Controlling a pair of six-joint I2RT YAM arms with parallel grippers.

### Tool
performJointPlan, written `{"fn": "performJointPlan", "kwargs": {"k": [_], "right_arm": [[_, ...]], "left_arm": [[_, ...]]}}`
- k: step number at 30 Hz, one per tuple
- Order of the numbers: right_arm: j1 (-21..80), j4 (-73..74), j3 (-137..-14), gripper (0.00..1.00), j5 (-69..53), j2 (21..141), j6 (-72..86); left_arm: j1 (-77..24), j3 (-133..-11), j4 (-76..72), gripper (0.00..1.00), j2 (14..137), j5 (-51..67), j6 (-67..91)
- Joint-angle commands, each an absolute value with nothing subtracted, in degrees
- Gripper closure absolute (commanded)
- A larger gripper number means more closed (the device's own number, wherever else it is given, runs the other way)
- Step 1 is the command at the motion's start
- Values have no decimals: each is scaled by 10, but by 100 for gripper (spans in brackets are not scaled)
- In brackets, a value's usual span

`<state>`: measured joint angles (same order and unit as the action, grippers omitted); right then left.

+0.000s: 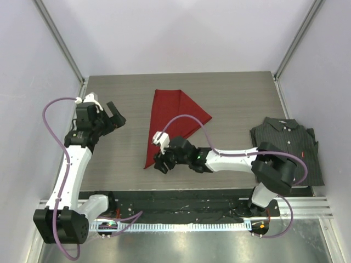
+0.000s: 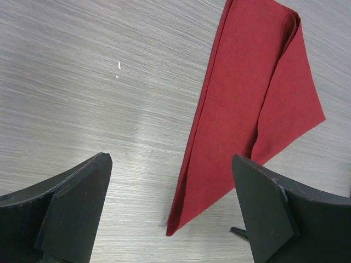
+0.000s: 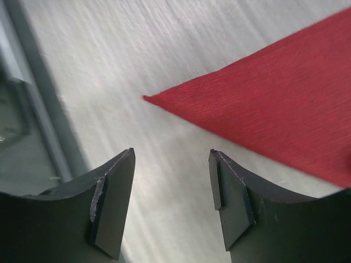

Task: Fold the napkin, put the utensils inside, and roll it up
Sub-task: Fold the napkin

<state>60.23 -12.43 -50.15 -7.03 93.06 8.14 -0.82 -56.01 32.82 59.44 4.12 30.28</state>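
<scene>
Grey table [image 1: 236,93]: red napkin [image 1: 174,116] folded triangular, near tip just beside open right gripper [image 1: 160,164]; left gripper [image 1: 117,116] open, apart.

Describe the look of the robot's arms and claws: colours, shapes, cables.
The left arm and right arm have white shells and black joints, each carrying a lilac cable. The left claw and right claw have two matte-black wedge-shaped fingers.

1. No words, numbers, brands or signs can be read in any of the views.
2. The dark striped button-up cloth shirt [image 1: 285,147], at about 4 o'clock on the grey wood-look table [image 1: 230,98], has a tiny orange-red spot [image 1: 302,154], perhaps a tag, too small to read.
</scene>
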Motion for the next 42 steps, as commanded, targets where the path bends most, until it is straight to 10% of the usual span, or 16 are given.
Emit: {"fn": "performJointPlan", "kwargs": {"k": [1, 24, 42], "right_arm": [[637, -173, -508, 36, 41, 946, -87], [764, -279, -581, 45, 232, 1136, -353], [755, -243, -600, 74, 151, 1179, -352]], "left_arm": [[-2, -552, 319, 2, 565, 51, 270], [26, -544, 312, 0, 560, 111, 258], [34, -540, 306, 0, 570, 138, 268]]}}
